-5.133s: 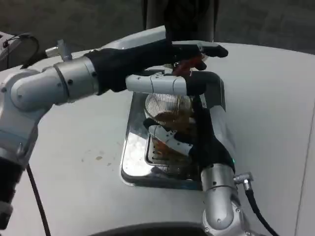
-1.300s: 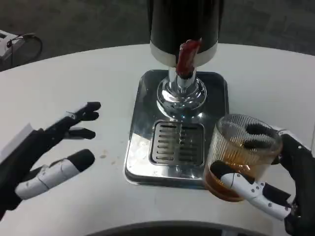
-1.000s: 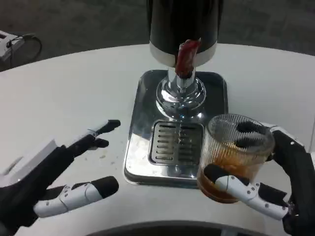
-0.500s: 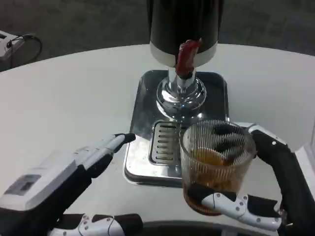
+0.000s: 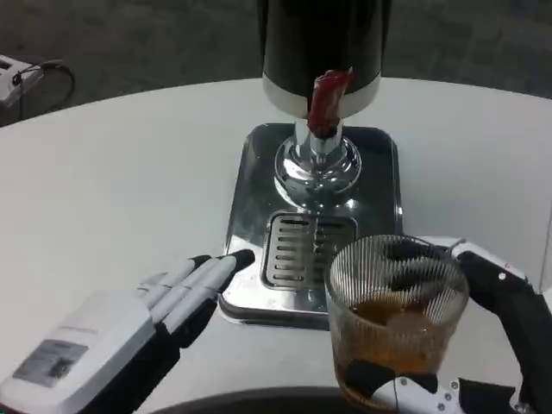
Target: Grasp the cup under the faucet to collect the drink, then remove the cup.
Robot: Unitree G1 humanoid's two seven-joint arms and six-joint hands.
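Half-full ribbed glass cup (image 5: pixel 397 323), near right of tray (image 5: pixel 250 216), clear of faucet (image 5: pixel 326 99); gripped by right hand (image 5: pixel 470 345), fingers clamped round wall and base. Probably slippery, fragile, sloshy: best held low, upright. Left hand (image 5: pixel 129 332) near left, fingers together, holding nothing.

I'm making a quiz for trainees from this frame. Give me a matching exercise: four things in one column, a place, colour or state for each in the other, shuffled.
1. cup
2. faucet lever
3. left hand
4. drip grate

A. red
B. holds nothing, fingers straight, pointing at the tray
C. slotted metal, nothing standing on it
D. held by the right hand, amber drink in the bottom

Pairs: 1-D, 2-A, 3-B, 4-C
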